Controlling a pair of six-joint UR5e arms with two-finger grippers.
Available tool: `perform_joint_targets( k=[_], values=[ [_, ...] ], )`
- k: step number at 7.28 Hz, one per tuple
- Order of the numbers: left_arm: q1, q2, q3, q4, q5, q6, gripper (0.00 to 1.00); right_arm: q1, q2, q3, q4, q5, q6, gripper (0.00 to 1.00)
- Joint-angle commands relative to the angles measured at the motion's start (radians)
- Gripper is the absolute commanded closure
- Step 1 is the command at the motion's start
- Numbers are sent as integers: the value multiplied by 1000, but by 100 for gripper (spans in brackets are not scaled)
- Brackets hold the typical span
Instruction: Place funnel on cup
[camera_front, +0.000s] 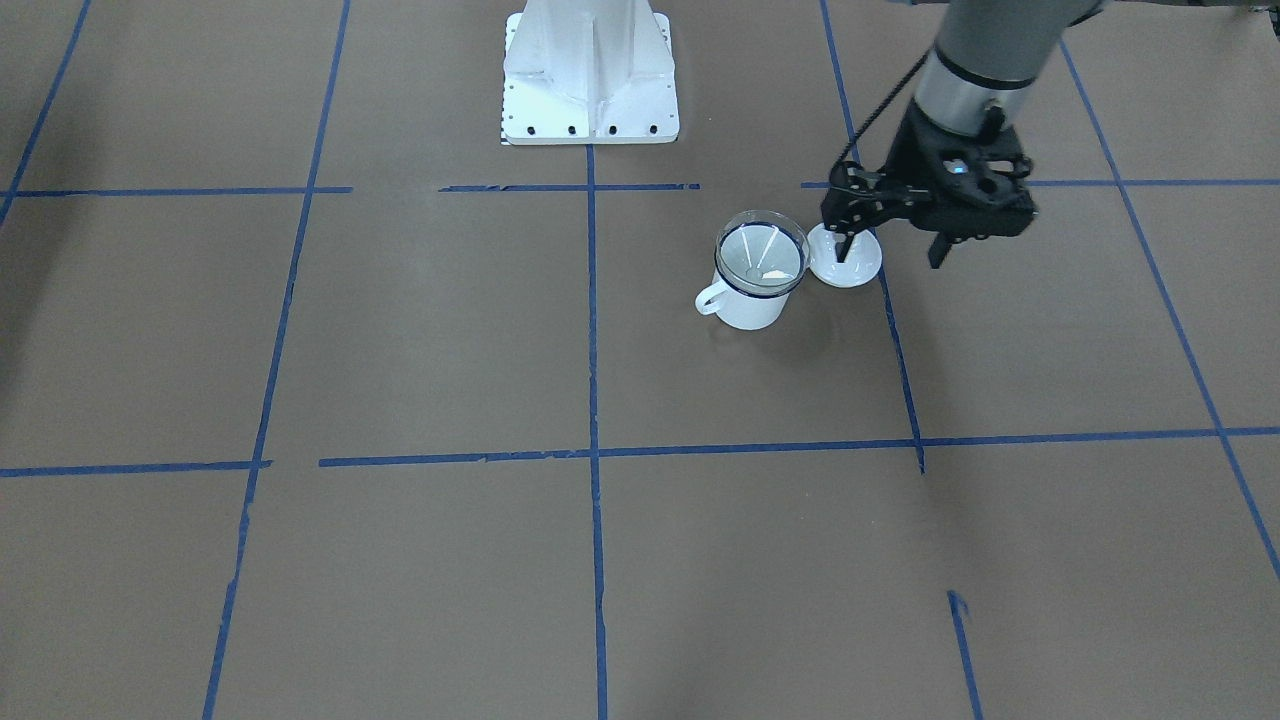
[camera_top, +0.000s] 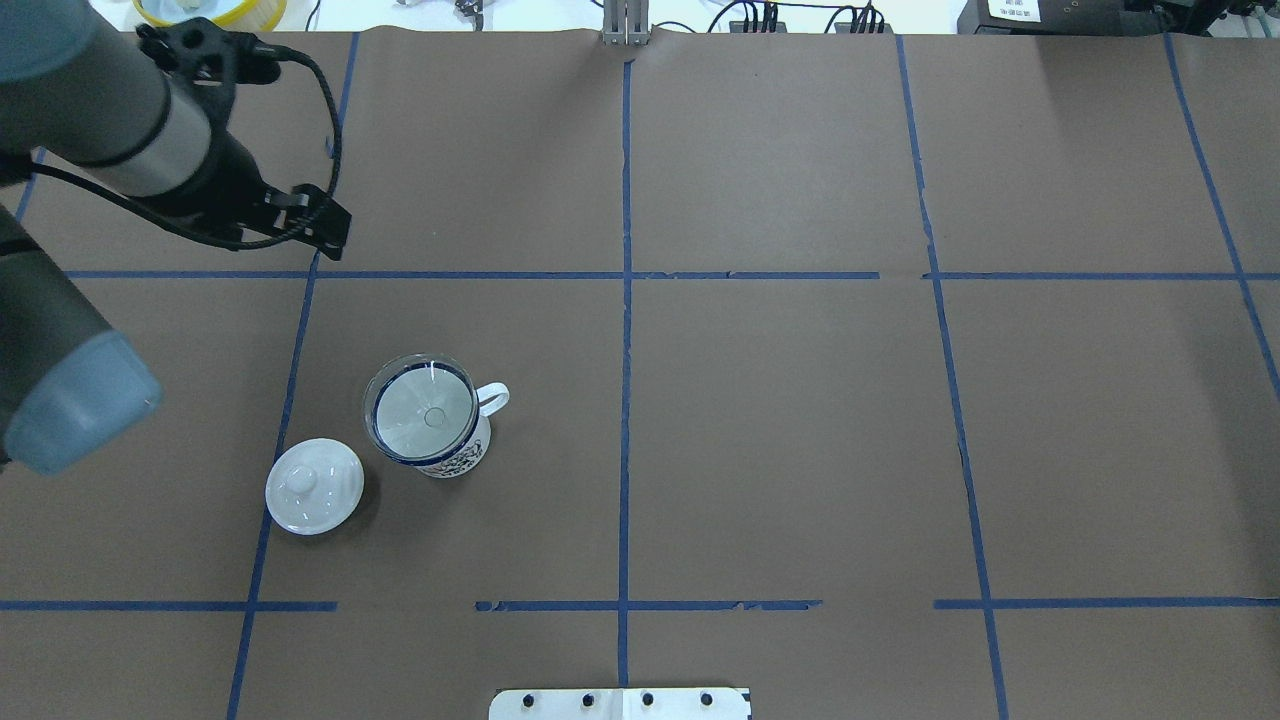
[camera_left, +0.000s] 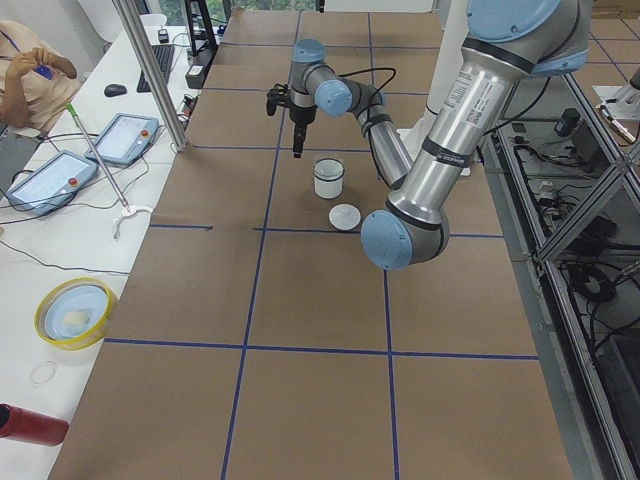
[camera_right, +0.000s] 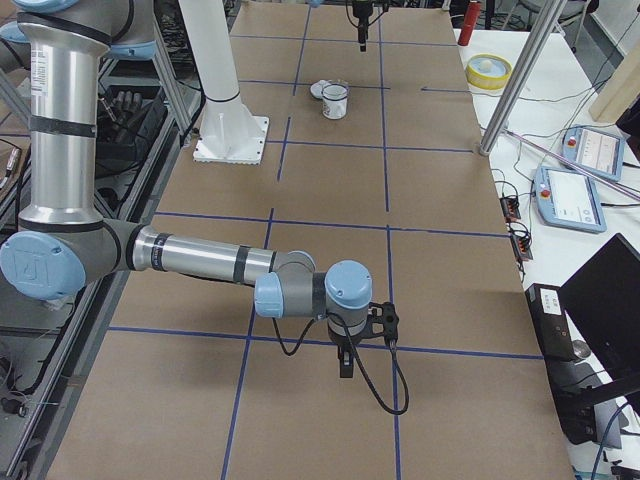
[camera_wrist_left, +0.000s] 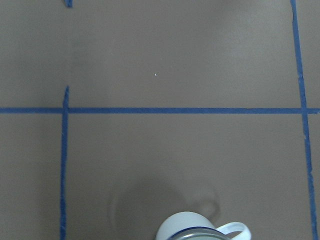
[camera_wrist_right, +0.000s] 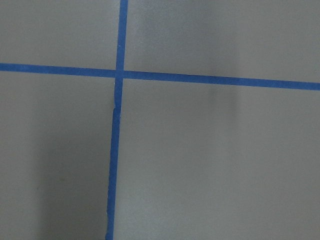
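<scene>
You have the funnel (camera_top: 421, 409) seated in the mouth of the cup (camera_top: 452, 457), upright, its clear ribbed rim resting on the mug's dark blue rim and its spout pointing down inside. The cup stands on the table (camera_front: 400, 330) inside one of the squares marked out by the blue tape lines (camera_front: 592, 330), on the robot's left half, with its looped handle turned toward the robot's right. Just beside it, on the side nearer the robot and further to its left, lies a white domed lid with a knob (camera_top: 314, 486); from overhead you can see a narrow gap between lid and cup.

Your left pincer (camera_front: 891, 255) hangs above the table with its two fingers spread wide and nothing between them. From overhead it sits further from the robot than the cup and further to its left, apart from both cup and lid. In the front view one finger only overlaps the lid. Its wrist camera looks down on bare table and tape, with the top of the cup and its handle just showing at the bottom edge.

Your right pincer (camera_right: 345, 362) shows only in the right side view, low over the table and well apart from the cup; you cannot tell from there whether its fingers are spread or closed
</scene>
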Motion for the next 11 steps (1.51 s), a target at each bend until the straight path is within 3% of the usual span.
perform_joint_targets(
  k=[1, 3, 4, 6, 11],
  values=[
    [-255, 124, 93, -1, -125, 482, 0, 0, 0, 0, 0, 0, 0, 0],
    [-482, 207, 280, -4, -208, 730, 0, 0, 0, 0, 0, 0, 0, 0],
    [-552, 291, 328, -76, -213, 894, 0, 0, 0, 0, 0, 0, 0, 0],
    [-582, 429, 383, -145, -238, 925, 0, 0, 0, 0, 0, 0, 0, 0],
    [-605, 442, 392, -148, -204, 920, 0, 0, 0, 0, 0, 0, 0, 0]
  ],
)
